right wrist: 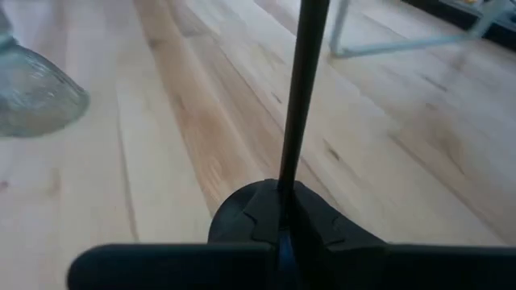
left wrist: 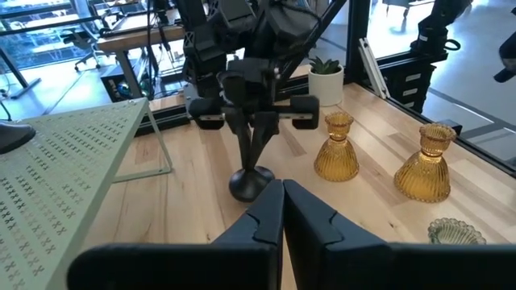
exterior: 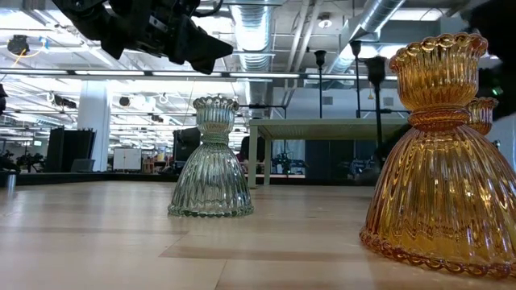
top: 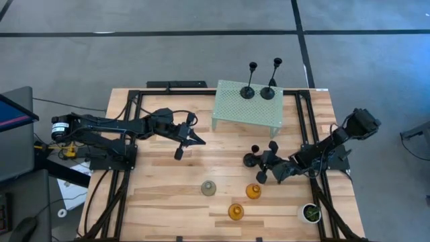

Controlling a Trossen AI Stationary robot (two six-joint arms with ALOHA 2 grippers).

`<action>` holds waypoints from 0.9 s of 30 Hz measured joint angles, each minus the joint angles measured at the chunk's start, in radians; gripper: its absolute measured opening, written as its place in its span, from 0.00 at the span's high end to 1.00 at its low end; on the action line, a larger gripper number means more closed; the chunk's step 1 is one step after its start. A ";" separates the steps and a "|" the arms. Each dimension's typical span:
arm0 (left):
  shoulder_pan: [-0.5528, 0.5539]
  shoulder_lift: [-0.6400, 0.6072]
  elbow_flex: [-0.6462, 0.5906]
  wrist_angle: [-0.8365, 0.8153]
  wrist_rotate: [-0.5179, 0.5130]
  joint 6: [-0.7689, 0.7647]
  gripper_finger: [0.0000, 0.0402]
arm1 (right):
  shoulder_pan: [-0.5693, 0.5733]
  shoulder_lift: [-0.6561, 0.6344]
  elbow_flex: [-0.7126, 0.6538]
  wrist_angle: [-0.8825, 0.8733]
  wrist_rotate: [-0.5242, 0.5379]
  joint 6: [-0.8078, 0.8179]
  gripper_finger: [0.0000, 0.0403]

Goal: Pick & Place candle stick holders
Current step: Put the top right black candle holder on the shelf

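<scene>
Right gripper (top: 267,163) is clenched on the thin stem of a black holder (top: 250,159), base on the counter (top: 168,195) beside the green rack (top: 232,107). Left gripper (top: 185,141) hangs pinched shut, empty. The high and low views show two black holders (top: 249,91) on the rack; amber holders (top: 252,192) and grey-green holder (top: 209,188) stand near.

This looks like a robotics lab in a large open-plan industrial hall. A wooden bench (top: 168,175) stands on a grey concrete floor (top: 168,60) marked with dark lines, and two black arms are bolted to frames at its left and right edges. Across the bench top, bare ceiling ducts (exterior: 258,20), pipes, strip lights and rows of desks (left wrist: 121,32) show, perhaps other workstations.
</scene>
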State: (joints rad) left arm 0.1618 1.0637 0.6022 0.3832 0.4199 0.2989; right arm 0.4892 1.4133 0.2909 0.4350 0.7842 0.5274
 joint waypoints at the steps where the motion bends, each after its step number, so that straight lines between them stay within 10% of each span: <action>1: 0.000 0.000 0.000 0.001 -0.001 0.000 0.98 | -0.006 -0.013 0.011 -0.013 -0.008 -0.018 0.99; 13: -0.022 0.001 0.000 0.038 -0.012 0.000 0.96 | -0.138 -0.133 0.265 -0.349 -0.184 -0.159 1.00; 27: -0.061 0.132 0.001 0.402 -0.119 -0.048 0.76 | -0.249 -0.113 0.399 -0.320 -0.298 -0.354 1.00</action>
State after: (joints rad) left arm 0.1009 1.1957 0.6027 0.7853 0.3011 0.2511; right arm 0.2404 1.3003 0.6899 0.1150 0.4861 0.1730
